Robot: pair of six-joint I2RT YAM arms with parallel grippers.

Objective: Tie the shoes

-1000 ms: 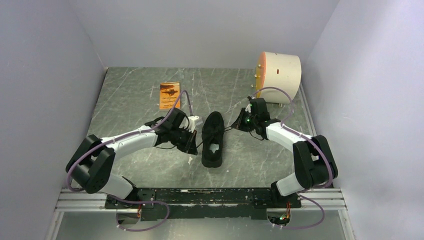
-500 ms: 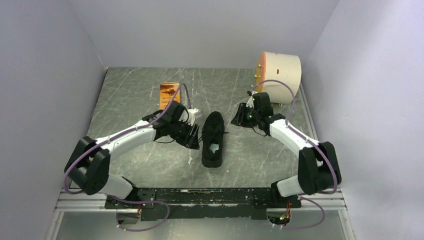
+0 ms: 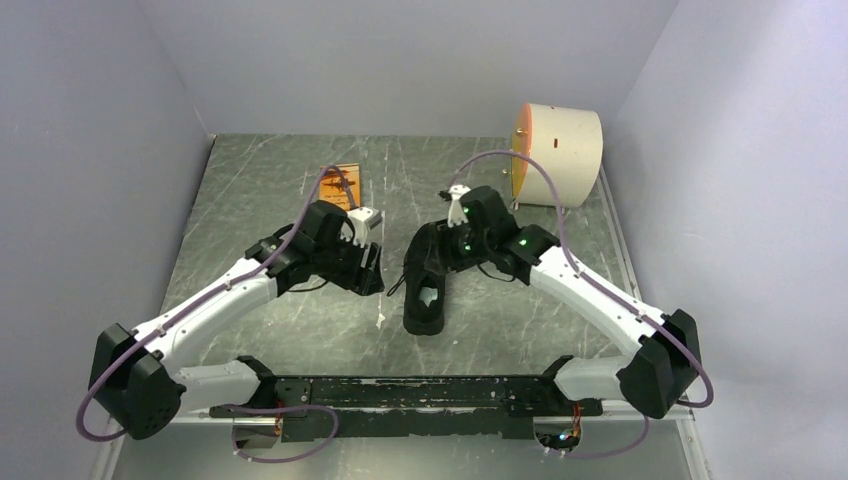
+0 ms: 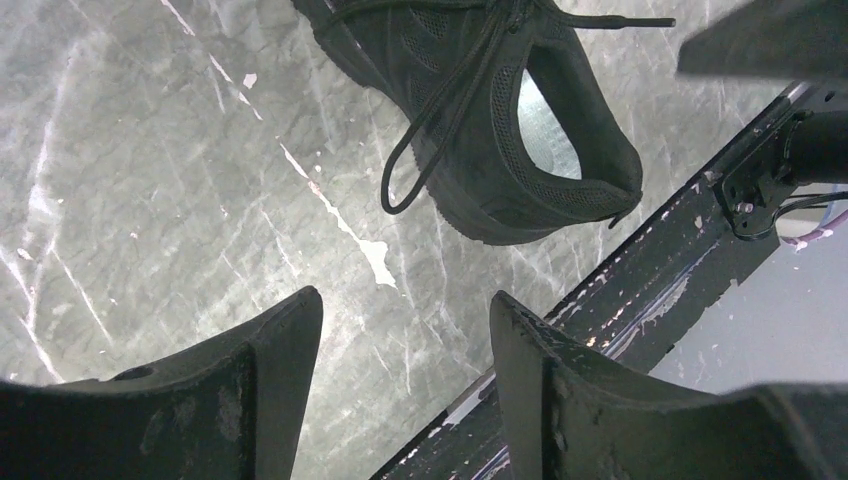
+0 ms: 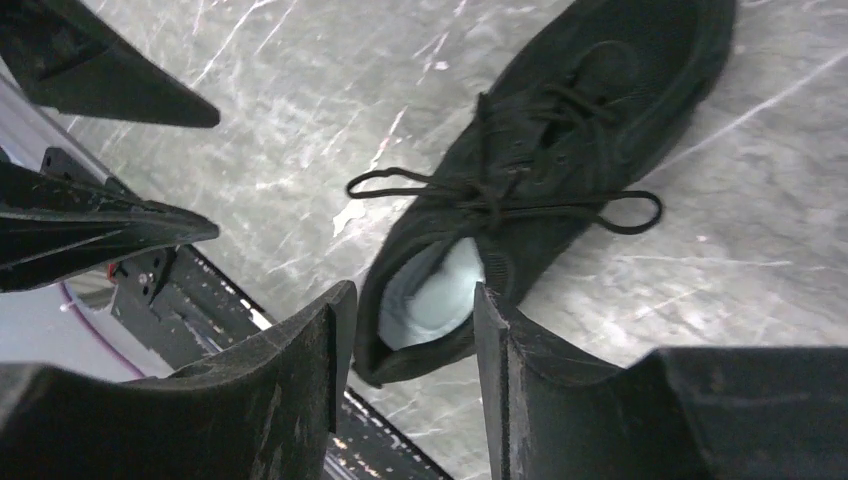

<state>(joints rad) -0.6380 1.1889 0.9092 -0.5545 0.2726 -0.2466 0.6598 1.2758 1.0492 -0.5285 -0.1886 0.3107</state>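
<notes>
Seemingly aloft, left claw (image 4: 405,305) and right claw (image 5: 412,295) gape near sneaker (image 3: 425,285).

A robotics lab test cell: two white-and-black robot arms (image 3: 215,300), trailing purple cables (image 3: 497,154), sit bolted to a scuffed black rail (image 3: 420,392) at the edge of a grey marbled table (image 3: 260,190) boxed in by bare pale walls (image 3: 400,60).
</notes>
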